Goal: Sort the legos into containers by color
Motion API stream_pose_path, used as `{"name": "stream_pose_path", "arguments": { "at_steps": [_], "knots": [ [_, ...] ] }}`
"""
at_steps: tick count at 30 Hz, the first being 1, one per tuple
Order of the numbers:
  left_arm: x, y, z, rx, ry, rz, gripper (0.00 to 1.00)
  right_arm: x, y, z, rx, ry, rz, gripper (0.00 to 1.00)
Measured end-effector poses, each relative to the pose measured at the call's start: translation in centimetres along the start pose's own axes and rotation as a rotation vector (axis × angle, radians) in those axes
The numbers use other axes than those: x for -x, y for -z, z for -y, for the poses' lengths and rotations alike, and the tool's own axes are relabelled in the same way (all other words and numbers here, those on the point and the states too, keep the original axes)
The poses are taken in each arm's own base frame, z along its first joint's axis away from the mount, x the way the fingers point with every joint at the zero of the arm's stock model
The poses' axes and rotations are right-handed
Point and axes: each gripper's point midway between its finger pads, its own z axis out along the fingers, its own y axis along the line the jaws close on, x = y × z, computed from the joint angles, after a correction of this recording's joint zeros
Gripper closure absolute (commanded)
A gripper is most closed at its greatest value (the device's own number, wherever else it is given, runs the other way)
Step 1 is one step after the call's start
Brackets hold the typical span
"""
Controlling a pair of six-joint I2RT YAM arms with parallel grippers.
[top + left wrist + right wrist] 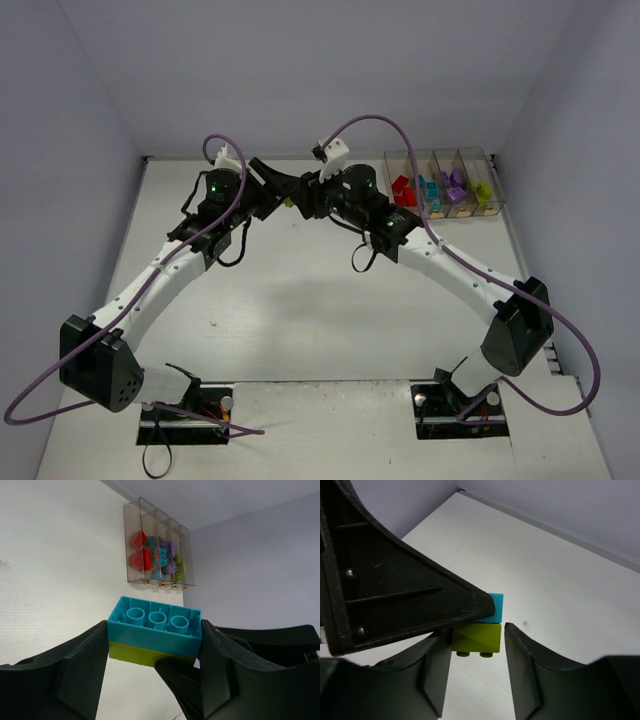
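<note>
My left gripper (pixel 155 638) is shut on a two-brick stack held above the table: a teal brick (pixel 155 630) pressed onto a lime brick (pixel 142 653). The right gripper (pixel 477 636) straddles that lime brick (pixel 476 638). Its left finger touches the brick and a thin gap shows at its right finger, so it stands open. The teal brick (pixel 496 609) peeks out behind the left arm's black finger (pixel 410 590). In the top view both grippers (pixel 283 190) (pixel 302 197) meet at the back centre. The containers (pixel 445 183) (pixel 159 550) hold red, teal, purple and lime legos.
The containers stand in a row at the back right corner against the wall. Grey walls enclose the white table (pixel 300 300) on three sides. Purple cables loop over both arms.
</note>
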Motion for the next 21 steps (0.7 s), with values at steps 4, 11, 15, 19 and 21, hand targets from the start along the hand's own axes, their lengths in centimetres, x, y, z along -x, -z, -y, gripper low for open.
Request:
{"name": "stream_pose_path", "arguments": {
  "at_steps": [4,11,15,19,21],
  "knots": [
    [-0.01,0.0,0.03,-0.001,0.0,-0.001,1.0,0.06,-0.01,-0.31,0.015,0.002,0.002,0.75],
    [-0.01,0.03,0.07,-0.005,-0.01,-0.001,0.7,0.07,-0.06,-0.53,0.027,-0.004,0.003,0.97],
    [-0.15,0.1,0.01,-0.004,-0.03,-0.011,0.57,-0.16,-0.03,-0.59,0.033,-0.001,-0.005,1.0],
    [-0.35,0.2,-0.22,0.003,-0.045,-0.025,0.5,-0.55,-0.03,-0.75,0.048,0.0,-0.014,1.0],
    [-0.41,0.21,-0.27,0.003,-0.048,-0.029,0.42,-0.64,-0.02,-0.77,0.051,0.0,-0.016,1.0]
  ]
}}
